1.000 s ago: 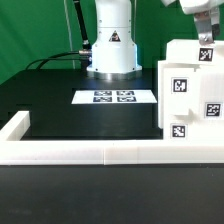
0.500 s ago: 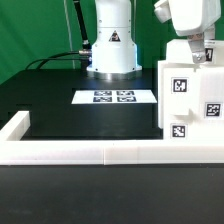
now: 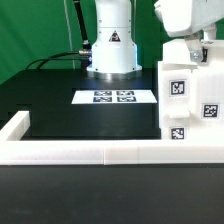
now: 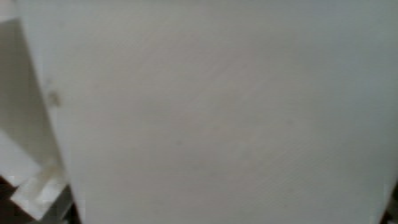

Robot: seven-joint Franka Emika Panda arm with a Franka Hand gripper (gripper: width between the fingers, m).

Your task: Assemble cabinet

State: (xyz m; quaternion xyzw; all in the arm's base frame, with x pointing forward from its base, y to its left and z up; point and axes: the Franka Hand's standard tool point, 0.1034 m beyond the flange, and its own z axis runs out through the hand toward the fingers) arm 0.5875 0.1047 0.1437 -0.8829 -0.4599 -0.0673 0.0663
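Note:
The cabinet is a white boxy unit with black-and-white tags. It stands upright at the exterior view's right, against the low white border wall. My gripper has come from above to the cabinet's top part, and one fingertip shows in front of it. My gripper is partly open, closed on that part. The wrist view is almost filled by a plain white cabinet panel very close to the camera, and no fingers show in it.
The marker board lies flat on the black table in front of the robot base. Black cables run at the back left. The border wall turns a corner at the exterior view's left.
The arm's hand has come down from the top right edge over the cabinet's top and now covers the tag on the top part. The cabinet has hardly moved.

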